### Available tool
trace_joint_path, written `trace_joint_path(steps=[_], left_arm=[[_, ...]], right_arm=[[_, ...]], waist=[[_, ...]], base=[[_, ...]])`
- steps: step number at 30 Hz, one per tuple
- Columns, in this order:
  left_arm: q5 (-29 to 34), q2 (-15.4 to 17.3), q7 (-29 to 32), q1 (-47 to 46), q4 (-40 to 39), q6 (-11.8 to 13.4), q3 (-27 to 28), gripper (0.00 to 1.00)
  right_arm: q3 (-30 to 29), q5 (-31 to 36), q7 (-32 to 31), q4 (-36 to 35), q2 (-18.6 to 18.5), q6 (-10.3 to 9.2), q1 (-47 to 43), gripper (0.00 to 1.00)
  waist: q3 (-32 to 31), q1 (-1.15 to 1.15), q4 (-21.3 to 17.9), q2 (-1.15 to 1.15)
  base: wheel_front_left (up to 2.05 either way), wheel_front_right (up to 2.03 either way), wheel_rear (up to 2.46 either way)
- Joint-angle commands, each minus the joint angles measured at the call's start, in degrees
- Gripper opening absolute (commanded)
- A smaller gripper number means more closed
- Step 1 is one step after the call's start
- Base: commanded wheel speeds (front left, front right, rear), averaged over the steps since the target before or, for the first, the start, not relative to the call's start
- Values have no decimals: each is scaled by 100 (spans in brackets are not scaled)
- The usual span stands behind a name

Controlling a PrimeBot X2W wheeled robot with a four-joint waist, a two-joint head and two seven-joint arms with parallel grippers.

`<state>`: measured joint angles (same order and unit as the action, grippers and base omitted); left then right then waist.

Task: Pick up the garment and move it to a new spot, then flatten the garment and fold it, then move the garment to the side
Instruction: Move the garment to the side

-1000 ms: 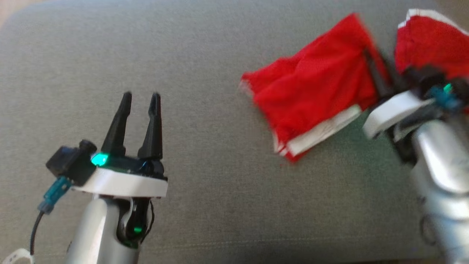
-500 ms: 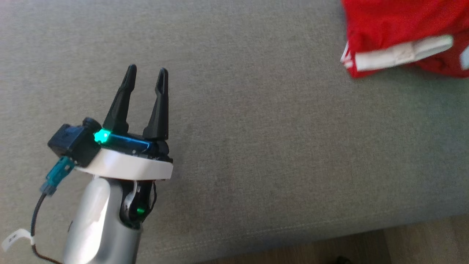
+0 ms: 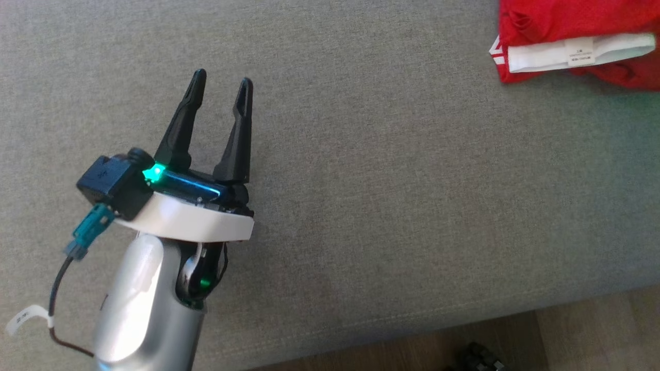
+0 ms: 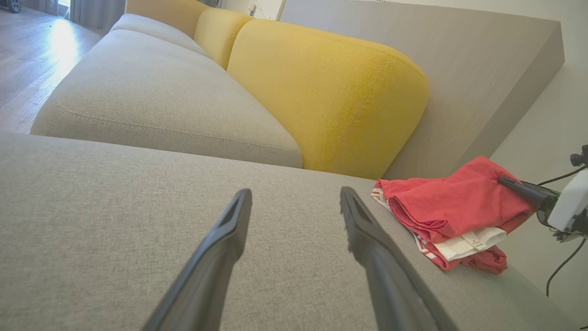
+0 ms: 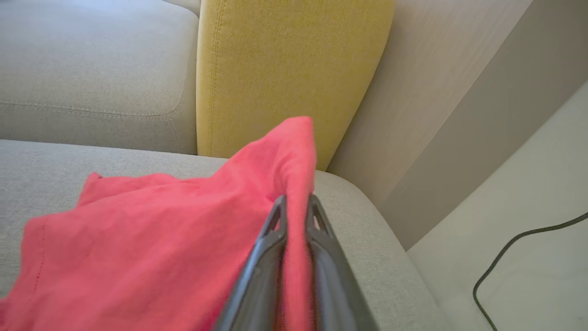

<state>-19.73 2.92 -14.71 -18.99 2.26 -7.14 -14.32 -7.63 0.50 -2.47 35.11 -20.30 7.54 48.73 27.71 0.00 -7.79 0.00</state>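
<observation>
Two grippers differ: the right gripper (image 5: 297,200) pinches a fold of the folded garment (image 3: 562,23) at the right end of the sofa seat (image 3: 392,180), while the left gripper (image 3: 223,78) hovers spread and empty. The final move aside seems nearly done; next it should release without dragging the folds.

The left pincer (image 3: 223,78) has two long black fingers (image 3: 180,129) that taper to narrow tips. They are set on a black base (image 3: 206,189) with a bright green light (image 3: 153,173). Below is a flat white collar (image 3: 191,225), then a smooth silver forearm (image 3: 139,309) with a dark recess (image 3: 193,268) that has a smaller green glow inside. A boxy black camera (image 3: 111,183) sits at the side. Under it is a teal connector (image 3: 87,234) on a thin black cable (image 3: 53,299), which carries a white tag (image 3: 26,317) with tiny print. The right pincer (image 5: 297,201) has dark grey fingers with triangular cut-outs near the tips, and behind them a white housing (image 4: 567,207) and thin black wires (image 4: 562,269).
</observation>
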Motion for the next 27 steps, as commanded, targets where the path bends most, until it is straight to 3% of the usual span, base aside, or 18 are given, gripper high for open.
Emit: trace_joint_path(steps=[1, 7, 16, 27], left_arm=[[-9, 85, -29, -103, -164, -34, 112, 100], [-32, 82, -29, -105, -111, -35, 173, 100], [-106, 33, -29, -6, -53, -35, 172, 100], [-357, -2, -29, 292, -52, -35, 295, 100]], right_arm=[[1, -15, -35, -223, -32, -5, 17, 100], [-37, 155, -108, -577, 128, -5, -134, 100], [451, 177, -398, -1468, 368, -5, -258, 100], [1025, -181, -671, -2558, 715, -5, -1011, 100]], waist=[[-7, 0, 10, 0], [-105, 0, 36, 0], [-493, 0, 125, 0], [-1183, 0, 594, 0]], base=[[0, 0, 0], [0, 0, 0], [0, 0, 0], [0, 0, 0]])
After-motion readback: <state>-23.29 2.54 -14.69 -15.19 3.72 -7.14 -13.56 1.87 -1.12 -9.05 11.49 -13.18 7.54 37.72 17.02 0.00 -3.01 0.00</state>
